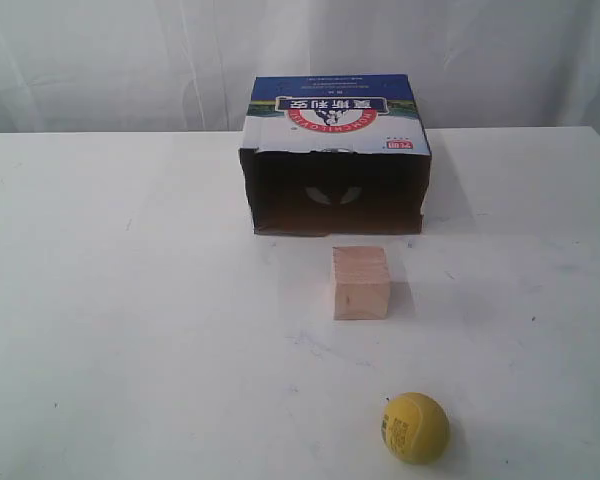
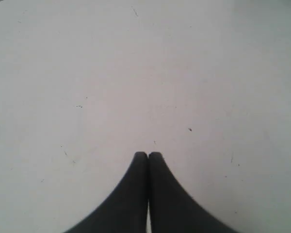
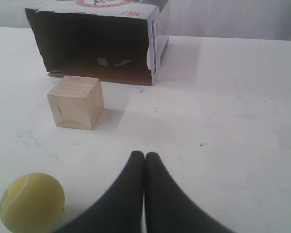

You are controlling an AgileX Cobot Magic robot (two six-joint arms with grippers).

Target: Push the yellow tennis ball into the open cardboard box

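The yellow tennis ball rests on the white table near the front edge, right of centre; the right wrist view shows the ball too. The open cardboard box lies at the back with its dark opening facing forward, and the box shows two cut-out holes inside. My right gripper is shut, empty, beside the ball and apart from it. My left gripper is shut over bare table. Neither gripper appears in the exterior view.
A pale wooden cube stands between the ball and the box opening, also seen as the cube in the right wrist view. The white table spreads wide on both sides. A white curtain hangs behind.
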